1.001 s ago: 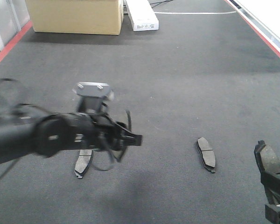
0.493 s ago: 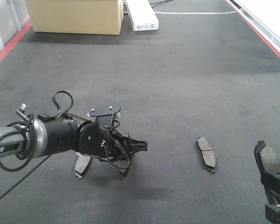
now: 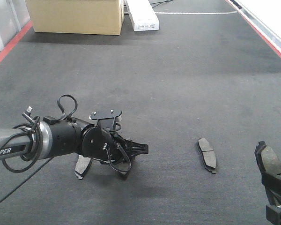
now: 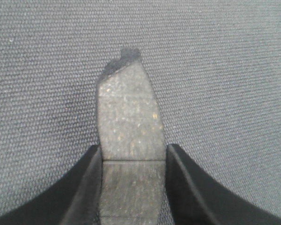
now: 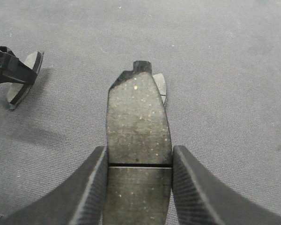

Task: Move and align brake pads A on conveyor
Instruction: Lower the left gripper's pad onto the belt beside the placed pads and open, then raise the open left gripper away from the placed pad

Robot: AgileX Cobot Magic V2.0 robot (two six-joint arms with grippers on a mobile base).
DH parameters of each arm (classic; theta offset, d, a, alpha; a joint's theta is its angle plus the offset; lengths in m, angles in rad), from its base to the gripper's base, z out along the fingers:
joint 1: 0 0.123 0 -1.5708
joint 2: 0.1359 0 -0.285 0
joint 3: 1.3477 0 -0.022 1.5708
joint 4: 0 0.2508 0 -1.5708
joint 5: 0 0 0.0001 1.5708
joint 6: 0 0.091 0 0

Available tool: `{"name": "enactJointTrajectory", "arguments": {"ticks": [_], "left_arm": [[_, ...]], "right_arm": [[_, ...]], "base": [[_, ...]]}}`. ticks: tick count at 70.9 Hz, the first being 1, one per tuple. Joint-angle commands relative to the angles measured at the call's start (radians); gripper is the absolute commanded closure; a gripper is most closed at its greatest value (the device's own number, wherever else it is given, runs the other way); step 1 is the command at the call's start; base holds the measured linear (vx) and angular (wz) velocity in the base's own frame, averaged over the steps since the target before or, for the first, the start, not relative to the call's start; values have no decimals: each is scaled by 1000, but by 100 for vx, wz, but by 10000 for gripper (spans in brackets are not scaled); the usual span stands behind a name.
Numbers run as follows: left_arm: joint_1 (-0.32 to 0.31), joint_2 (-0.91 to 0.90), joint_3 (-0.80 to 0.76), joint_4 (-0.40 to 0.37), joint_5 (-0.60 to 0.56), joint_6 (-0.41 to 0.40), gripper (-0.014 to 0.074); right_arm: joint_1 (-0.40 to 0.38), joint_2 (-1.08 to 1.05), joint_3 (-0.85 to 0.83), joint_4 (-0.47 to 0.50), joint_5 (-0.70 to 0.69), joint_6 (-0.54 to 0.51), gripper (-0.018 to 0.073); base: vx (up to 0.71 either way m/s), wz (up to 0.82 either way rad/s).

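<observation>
On the dark grey conveyor (image 3: pixel 178 79), one brake pad (image 3: pixel 207 154) lies flat at the centre right. Another brake pad (image 3: pixel 82 167) lies at the left, half hidden under my left arm. My left gripper (image 3: pixel 138 150) hangs low over the belt, shut on a third pad (image 4: pixel 129 117), which fills the gap between its fingers (image 4: pixel 89 187). At the bottom right my right gripper (image 3: pixel 270 169) is shut on a fourth pad (image 3: pixel 271 159), friction face towards its camera (image 5: pixel 138 126). Behind that held pad the centre-right pad (image 5: pixel 160 84) shows on the belt.
A cardboard box (image 3: pixel 75 16) and a white carton (image 3: pixel 141 16) stand at the belt's far end. Red edge strips run along the left (image 3: pixel 9 44) and right (image 3: pixel 267 35) sides. My left gripper and its pad (image 5: pixel 23 77) show at the left of the right wrist view.
My left arm has swung down and its wrist has turned, bringing the gripper lower over the belt. The right gripper and the pads on the belt have not moved.
</observation>
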Motion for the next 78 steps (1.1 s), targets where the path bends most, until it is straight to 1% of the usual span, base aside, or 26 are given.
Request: {"name": "enactJointTrajectory", "arguments": {"ticks": [1,12,16,20,24,30,36,41,46,57,71,78], "left_arm": [[2,-46,-32,-10,-54,-7,230],[2,-50,-32,-10,-52,-7,159],[2,-64,-32,-9,-53,-6,142],[2,-90,-32,8,-64,-3,138],[2,-131,-32,53,-76,-3,140],[2,-196,-31,141,-70,-2,150],[-1,-263,-31,249,-29,-2,163],[-1,-321,-13,299,2,-2,181],[-1,-387,32,333,5,-2,207],[-1,-565,192,362,-7,-2,307],[-1,-798,387,367,-3,14,492],[-1,-902,459,365,-1,14,583]], "right_arm": [[-5,0,-30,-4,-83,-7,517],[-5,0,-30,-4,-83,-7,517],[-5,0,-30,-4,-83,-7,517],[-5,0,-30,-4,-83,-7,517],[-5,0,-30,-4,-83,-7,517],[-5,0,-30,-4,-83,-7,517],[-5,0,-30,-4,-83,-7,517],[-5,0,-30,-4,-83,-7,517],[-5,0,-30,-4,-83,-7,517],[-5,0,-30,-4,-83,-7,517],[-5,0,-30,-4,-83,-7,517],[-5,0,-30,-4,-83,-7,517]], "base": [[0,0],[0,0],[0,0],[0,0],[0,0],[0,0],[0,0],[0,0],[0,0],[0,0],[0,0],[0,0]]}}
